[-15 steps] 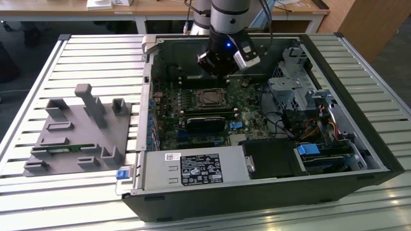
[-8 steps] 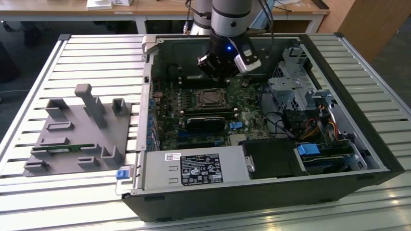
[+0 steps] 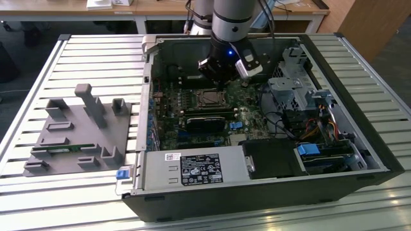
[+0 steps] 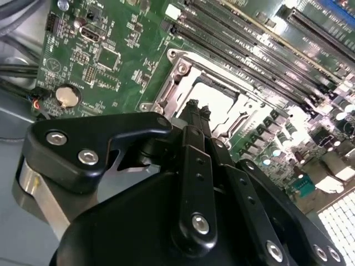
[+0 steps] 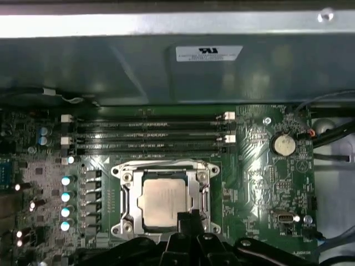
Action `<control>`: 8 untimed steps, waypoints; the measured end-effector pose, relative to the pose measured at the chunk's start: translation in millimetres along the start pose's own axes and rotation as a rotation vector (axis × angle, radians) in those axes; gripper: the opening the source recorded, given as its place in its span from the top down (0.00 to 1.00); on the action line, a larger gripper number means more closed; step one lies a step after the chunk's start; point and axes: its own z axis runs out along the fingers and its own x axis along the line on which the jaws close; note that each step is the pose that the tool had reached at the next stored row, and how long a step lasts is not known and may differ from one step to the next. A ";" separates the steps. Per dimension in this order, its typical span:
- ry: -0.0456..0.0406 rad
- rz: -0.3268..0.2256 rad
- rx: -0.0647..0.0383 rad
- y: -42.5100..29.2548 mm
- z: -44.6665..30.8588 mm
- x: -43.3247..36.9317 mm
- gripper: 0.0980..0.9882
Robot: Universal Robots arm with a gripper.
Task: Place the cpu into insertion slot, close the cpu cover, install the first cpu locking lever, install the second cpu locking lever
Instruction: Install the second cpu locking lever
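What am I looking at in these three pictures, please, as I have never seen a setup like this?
A robot arm reaches down into an open computer case lying on a slatted metal table. The exterior view is taken from off the arm; both wrist views ride on the arm and look down past the gripper. It hovers just over the processor socket on the green motherboard. In the first wrist view the cpu, a silvery square chip, sits in the socket with the cpu cover, a metal frame, around it. A grey fixture tray lies at the exterior view's left. The gripper appears to hold nothing.
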 end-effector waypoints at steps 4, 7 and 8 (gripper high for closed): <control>0.0018 0.000 -0.046 -5.3 0.6 -0.2 0.99; 0.0019 0.000 -0.055 -6.7 2.6 -0.3 0.99; 0.0022 0.000 -0.055 -8.1 3.5 -0.3 0.99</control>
